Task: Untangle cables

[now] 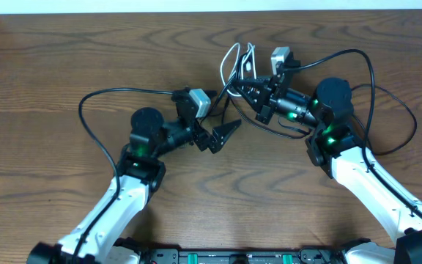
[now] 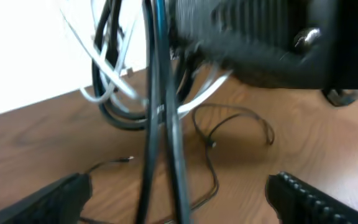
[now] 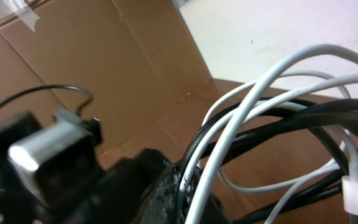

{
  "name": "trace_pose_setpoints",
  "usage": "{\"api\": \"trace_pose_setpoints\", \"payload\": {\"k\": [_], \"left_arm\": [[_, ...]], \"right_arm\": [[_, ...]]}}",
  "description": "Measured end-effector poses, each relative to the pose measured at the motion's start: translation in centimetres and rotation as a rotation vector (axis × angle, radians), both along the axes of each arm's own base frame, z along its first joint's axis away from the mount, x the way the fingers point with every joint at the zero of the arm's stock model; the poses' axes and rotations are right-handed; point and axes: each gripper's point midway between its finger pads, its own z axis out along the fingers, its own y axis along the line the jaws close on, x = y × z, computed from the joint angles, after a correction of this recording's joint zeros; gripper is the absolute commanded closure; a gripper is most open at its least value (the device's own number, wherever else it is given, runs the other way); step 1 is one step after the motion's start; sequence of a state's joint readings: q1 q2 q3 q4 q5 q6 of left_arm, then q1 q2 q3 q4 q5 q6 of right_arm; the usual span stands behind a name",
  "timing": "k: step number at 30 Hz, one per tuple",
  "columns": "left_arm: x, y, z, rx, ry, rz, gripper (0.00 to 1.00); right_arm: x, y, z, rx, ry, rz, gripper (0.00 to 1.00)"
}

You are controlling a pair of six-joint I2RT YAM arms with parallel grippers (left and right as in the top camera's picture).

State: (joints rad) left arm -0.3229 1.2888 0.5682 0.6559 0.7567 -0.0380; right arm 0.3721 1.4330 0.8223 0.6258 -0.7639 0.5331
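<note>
because the right jaws are clamped on the cables (image 3: 291, 121) and hold the tangle off the bench (image 1: 64, 66) at far centre, the black and white loops hang loose for you. the left jaws stand wide apart just near-left, likely to pick a strand. no brand or writing is readable.

Matt wood-grain table (image 1: 50, 59), glossy black and white plastic-sheathed cables (image 3: 278, 121), matt brown cardboard (image 3: 104, 56)

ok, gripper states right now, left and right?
left gripper: open, gripping nothing.
right gripper: closed on the bundle of cables.
</note>
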Motion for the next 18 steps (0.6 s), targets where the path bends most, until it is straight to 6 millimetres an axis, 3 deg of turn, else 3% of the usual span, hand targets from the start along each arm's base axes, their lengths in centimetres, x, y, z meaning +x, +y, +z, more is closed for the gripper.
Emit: {"api": "trace_pose_setpoints", "payload": {"k": [3, 7, 10, 12, 18], "left_arm": [[0.4, -0.1, -0.5, 0.017, -0.028, -0.003, 0.9], [0.7, -0.2, 0.3, 0.013, -0.086, -0.002, 0.93], [0.7, -0.2, 1.2, 0.002, -0.132, -0.001, 0.93], [0.8, -0.2, 1.9, -0.008, -0.17, -0.001, 0.93], [1.2, 0.1, 3.1, -0.023, -0.226, 0.034, 0.93]], "right_arm": [[-0.1, 0.1, 0.0, 0.005, 0.011, 0.008, 0.99], [-0.2, 0.1, 0.0, 0.006, 0.017, 0.01, 0.96], [-0.1, 0.0, -0.5, 0.002, 0.051, 0.008, 0.66], [0.0, -0.1, -1.2, -0.009, 0.082, 0.002, 0.52], [0.6, -1.1, -3.1, -0.041, 0.177, -0.03, 0.35]]}}
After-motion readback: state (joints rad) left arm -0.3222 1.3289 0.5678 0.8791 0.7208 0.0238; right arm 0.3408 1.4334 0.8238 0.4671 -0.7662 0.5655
